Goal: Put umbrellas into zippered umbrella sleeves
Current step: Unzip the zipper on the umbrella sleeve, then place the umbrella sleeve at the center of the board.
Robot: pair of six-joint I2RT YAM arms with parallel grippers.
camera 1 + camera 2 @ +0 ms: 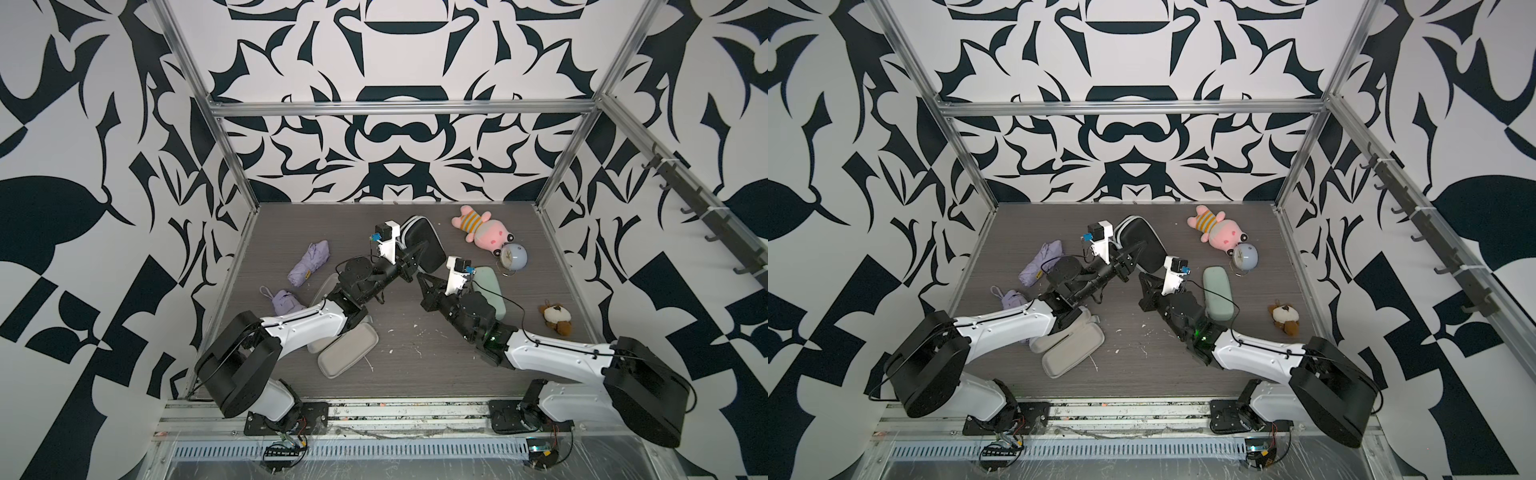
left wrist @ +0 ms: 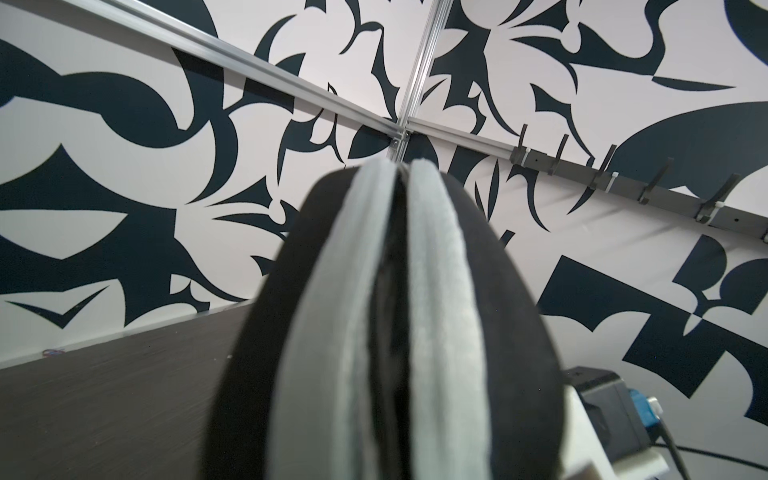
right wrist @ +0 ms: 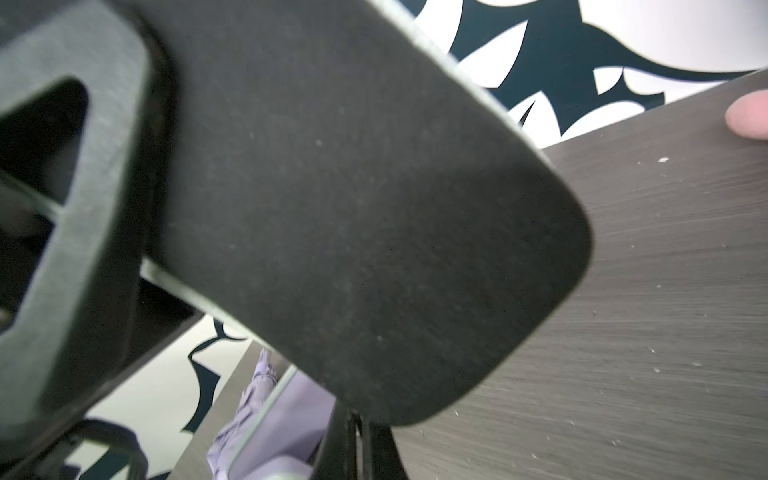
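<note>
The black sleeve [image 1: 428, 239] is held on edge, halves slightly ajar.
Left jaws grip it; right jaws sit pinched together beside its near end.

walls [image 1: 395, 41]: black-and-white abstract pattern | frame [image 1: 399, 109]: aluminium bars | tabletop [image 1: 415, 365]: dark grey wood-grain | hook rack [image 1: 702, 203]: grey
</note>
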